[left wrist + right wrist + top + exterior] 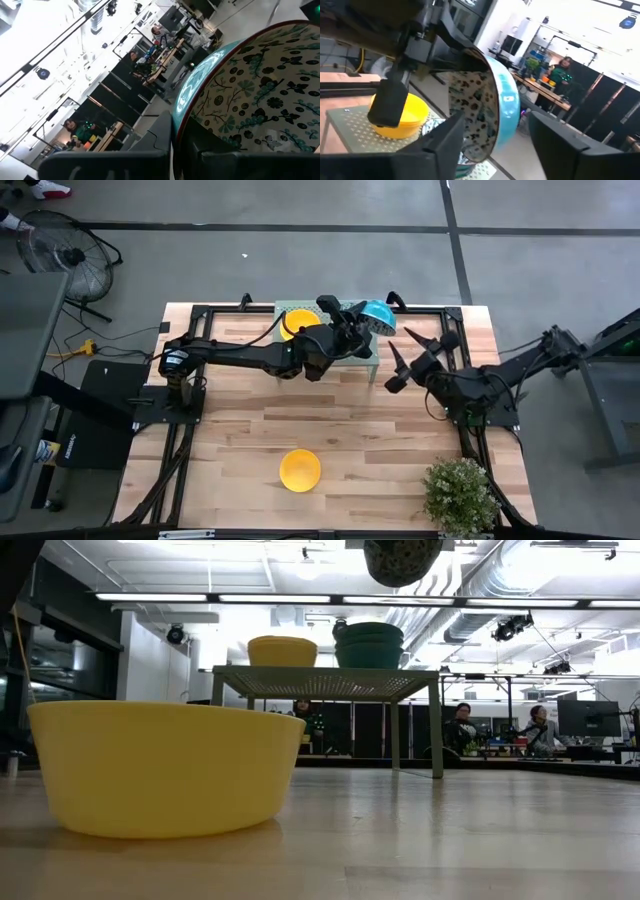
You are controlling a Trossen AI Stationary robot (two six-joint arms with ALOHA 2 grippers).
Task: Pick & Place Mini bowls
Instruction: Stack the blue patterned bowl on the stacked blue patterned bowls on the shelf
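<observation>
While the butcher-block table [240,440] fills the middle of the high view, the pale green perforated rack [372,352] stands at its upper centre, with a potted plant [461,494] at the lower right corner. From the picture's left the left arm reaches across to the rack, and its gripper [358,322] is clamped on the rim of a patterned bowl [378,312], holding it tilted on edge over the rack's upper right part; the left wrist view shows the blue-green pattern inside the bowl right against the fingers [150,137]. On the right, the right gripper [408,356] sits just beside the rack's right edge with its fingers spread wide, holding nothing; in its wrist view the tilted bowl stands between the two fingers, with no contact visible. A stack of yellow bowls [298,322] rests on the rack at its upper left, beside a stack of teal bowls [369,644] seen in the low view. Another yellow bowl [300,470] sits alone on the table at lower centre.
</observation>
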